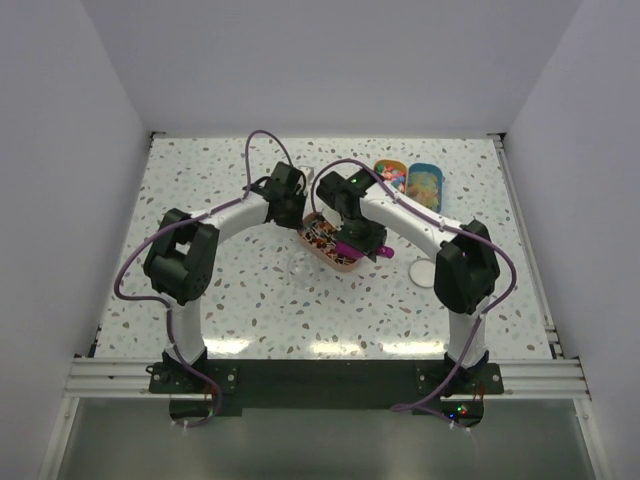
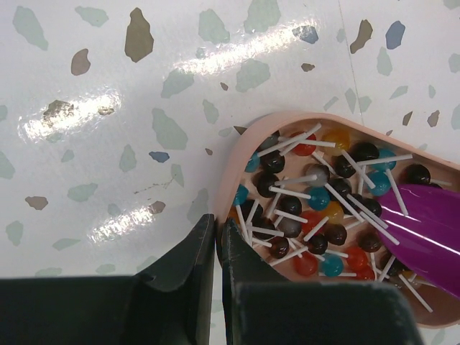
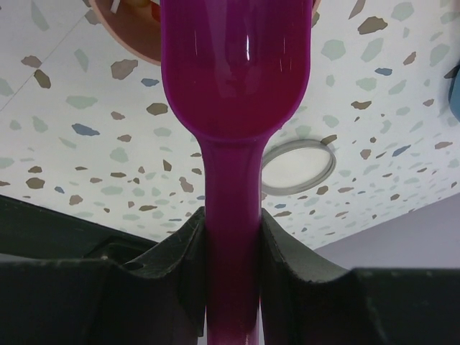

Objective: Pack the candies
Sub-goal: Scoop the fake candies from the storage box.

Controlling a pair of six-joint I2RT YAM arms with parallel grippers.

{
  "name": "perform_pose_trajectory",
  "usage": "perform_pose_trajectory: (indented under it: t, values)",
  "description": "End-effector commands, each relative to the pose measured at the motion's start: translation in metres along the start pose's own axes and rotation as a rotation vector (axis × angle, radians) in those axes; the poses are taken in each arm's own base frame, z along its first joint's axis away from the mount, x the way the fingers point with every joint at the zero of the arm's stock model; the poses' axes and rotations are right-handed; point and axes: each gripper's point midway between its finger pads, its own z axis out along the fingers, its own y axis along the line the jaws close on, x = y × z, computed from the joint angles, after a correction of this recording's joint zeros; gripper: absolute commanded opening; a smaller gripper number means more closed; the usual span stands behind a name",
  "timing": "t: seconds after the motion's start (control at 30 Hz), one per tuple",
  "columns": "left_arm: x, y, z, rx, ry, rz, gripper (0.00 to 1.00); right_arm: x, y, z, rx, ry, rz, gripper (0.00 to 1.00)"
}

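Purple scoop (image 3: 233, 86) clamped in right pincer (image 3: 231, 223); left pincer (image 2: 218, 226) pinches tray (image 2: 224, 180) rim. We fear candies (image 2: 309, 194) ahead of it spill if thin hold slips.

The left arm (image 1: 185, 260) and the right arm (image 1: 462, 265) are raised from their bases at the near edge and bent inward, so that the wrists are brought close together above the middle of the counter (image 1: 250, 310). The left end effector (image 2: 218, 224) is closed almost fully on the rim of the pink tray (image 2: 224, 188). The right end effector (image 3: 231, 223) is clamped on the handle of the purple scoop (image 3: 233, 72)
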Motion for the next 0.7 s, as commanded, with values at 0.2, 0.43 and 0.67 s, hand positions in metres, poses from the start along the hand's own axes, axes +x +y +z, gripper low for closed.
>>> perform_pose_trajectory:
  t: [0.2, 0.43, 0.67]
  values:
    - [-0.013, -0.015, -0.014, 0.076, -0.051, -0.032, 0.00, -0.019, 0.011, 0.003, -0.059, -0.023, 0.029, 0.00]
    - [-0.013, -0.016, -0.016, 0.079, -0.052, -0.036, 0.00, -0.038, 0.005, 0.005, -0.027, -0.075, 0.065, 0.00]
    - [-0.016, -0.008, -0.017, 0.037, -0.063, -0.031, 0.00, -0.021, -0.001, -0.012, 0.000, -0.051, 0.065, 0.00]
